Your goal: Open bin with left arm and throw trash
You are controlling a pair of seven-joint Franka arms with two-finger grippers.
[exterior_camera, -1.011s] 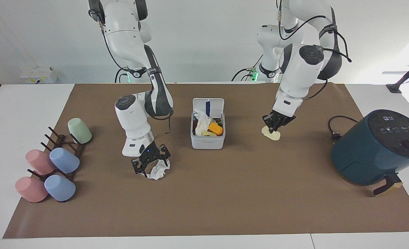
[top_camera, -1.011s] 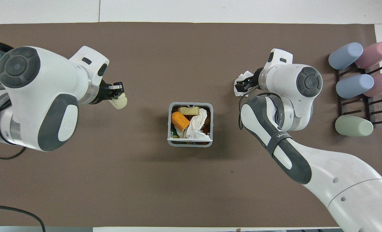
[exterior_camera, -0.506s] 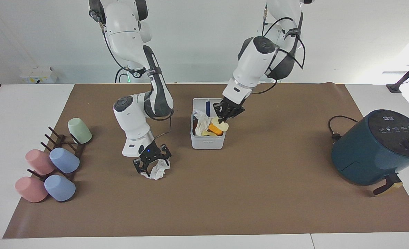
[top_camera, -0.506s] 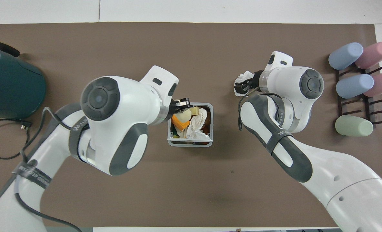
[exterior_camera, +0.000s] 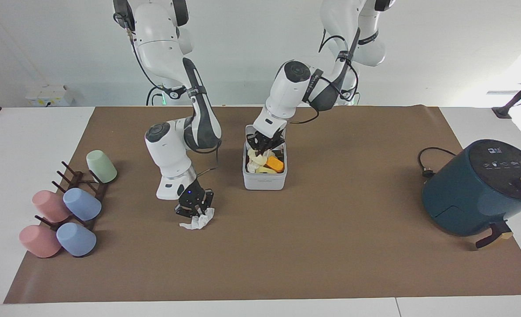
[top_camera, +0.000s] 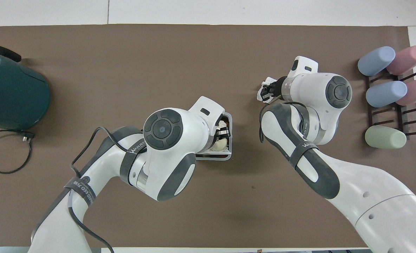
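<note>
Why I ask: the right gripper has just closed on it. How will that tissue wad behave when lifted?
The tissue wad is crumpled, so it probably squashes. It looks light for its size. A loose flap may dangle below the right gripper, which is shut on it above the mat.

Facing view: high camera across the table, looked back at both robots, moderately distant. Overhead view: set above the robots' end, looked steeply down and forward, closer in. Both covered the brown mat [exterior_camera: 313, 246] (half a turn apart), the bin [exterior_camera: 264, 179] and the air fryer [top_camera: 13, 95].
</note>
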